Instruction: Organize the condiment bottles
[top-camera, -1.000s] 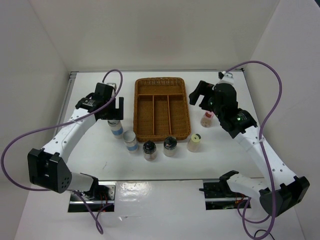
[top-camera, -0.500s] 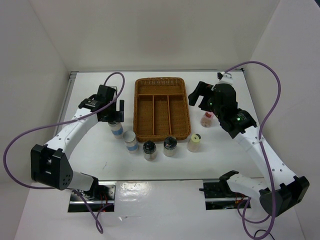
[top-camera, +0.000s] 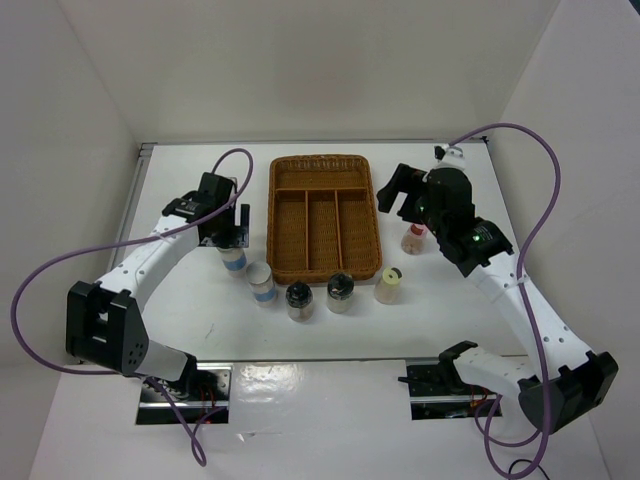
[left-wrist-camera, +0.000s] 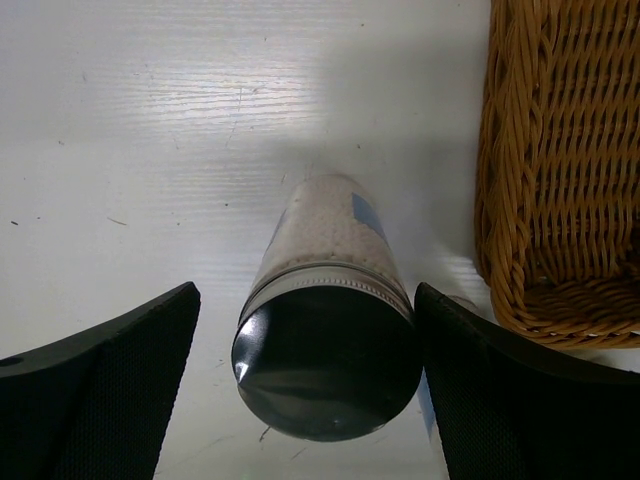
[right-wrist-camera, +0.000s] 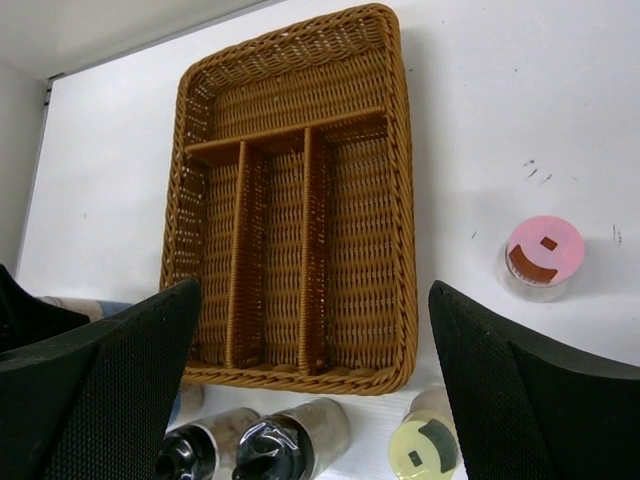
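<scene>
— Left tool (top-camera: 226, 238) first: spread or pinching?

— Spread. In the wrist view, a dark finger (left-wrist-camera: 100, 390) at each bottom corner, with a white blue-banded bottle (left-wrist-camera: 328, 350) at centre between them. Upright on the counter (left-wrist-camera: 130, 150), silver top toward the lens. A sliver of gap on the left side; too close to tell on the right. Just left of the wicker tray (left-wrist-camera: 560, 170), near its lower corner.

— And the right tool (top-camera: 395, 193)?

— Spread wide as well, gripping nothing. At upper right of the overhead view, just beside the tray's right rim.

— Where to find the remaining bottles?

— Mostly in a row below the tray's bottom edge in the overhead view. From left: second white bottle (top-camera: 261, 283), first black-capped bottle (top-camera: 299, 300), second black-capped bottle (top-camera: 340, 292), then the yellow-capped bottle (top-camera: 389, 284). Pink-capped bottle (top-camera: 414, 238) apart from those, right of the tray, beneath the right arm. All standing on the counter, outside the tray.
</scene>
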